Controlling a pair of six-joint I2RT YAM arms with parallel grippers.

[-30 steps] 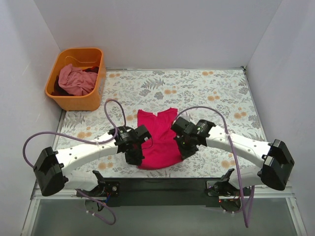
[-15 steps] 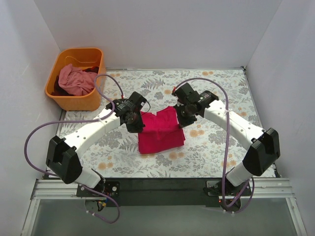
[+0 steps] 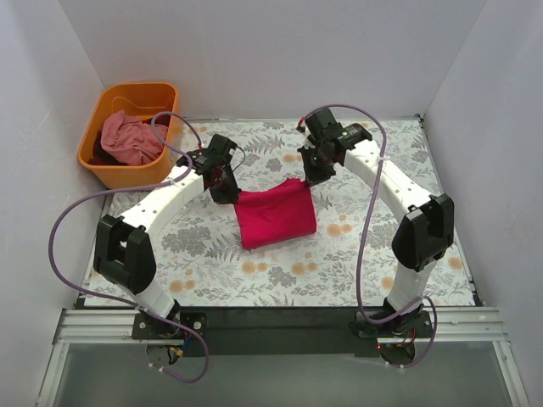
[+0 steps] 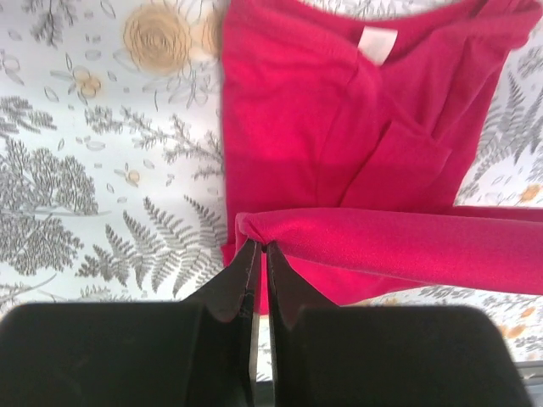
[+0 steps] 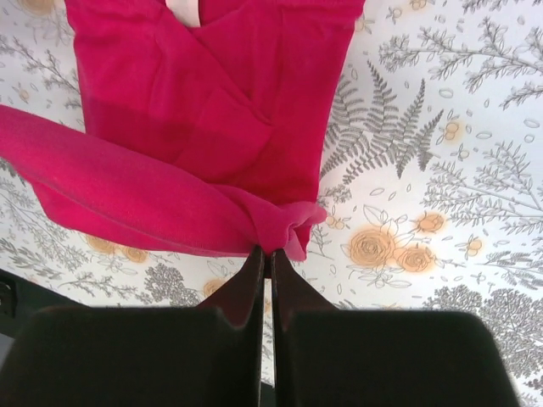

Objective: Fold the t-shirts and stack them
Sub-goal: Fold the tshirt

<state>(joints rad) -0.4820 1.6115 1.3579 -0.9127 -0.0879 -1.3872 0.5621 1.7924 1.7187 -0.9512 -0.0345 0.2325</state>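
Note:
The crimson-pink t-shirt [image 3: 276,219] lies on the flowered table, its near half lifted and carried over its far half. My left gripper [image 3: 227,193] is shut on the lifted edge's left corner [image 4: 254,227]. My right gripper [image 3: 310,176] is shut on its right corner [image 5: 284,229]. The edge hangs taut between them above the collar end. The white neck label [image 4: 377,44] shows in the left wrist view and partly in the right wrist view [image 5: 182,10]. The paler dusty pink t-shirt [image 3: 129,138] lies crumpled in the orange basket.
The orange plastic basket [image 3: 131,174] stands at the table's far left corner, close to my left arm; a dark garment lies in it beside the pink one. White walls enclose the table on three sides. The flowered tablecloth [image 3: 373,254] lies flat.
Both grippers have carried the shirt's near edge from the front of the table up and toward the back, over the rest of the shirt. The shirt now looks about half as long.

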